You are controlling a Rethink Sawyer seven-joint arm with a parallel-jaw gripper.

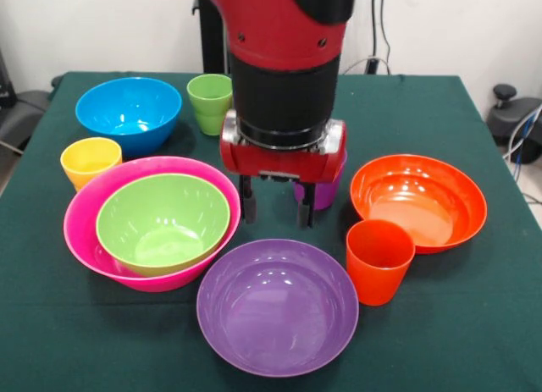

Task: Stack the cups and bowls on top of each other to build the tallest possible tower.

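My gripper (pixel 276 209) hangs open over the table's middle, just behind the purple bowl (pixel 277 306), with nothing between its fingers. A purple cup (pixel 329 191) peeks out behind the gripper, mostly hidden. The green bowl (pixel 163 223) sits nested inside the big pink bowl (pixel 85 231) at the left; this pair is the tower. The orange bowl (pixel 418 201) stands at the right with an orange cup (pixel 379 261) in front of it. Farther back are the blue bowl (pixel 129 113), a green cup (pixel 209 102) and a yellow cup (pixel 90 161). No red cup shows.
All of it rests on a dark green tablecloth (pixel 474 324). A black chair part (pixel 508 113) and cables lie beyond the right edge of the table.
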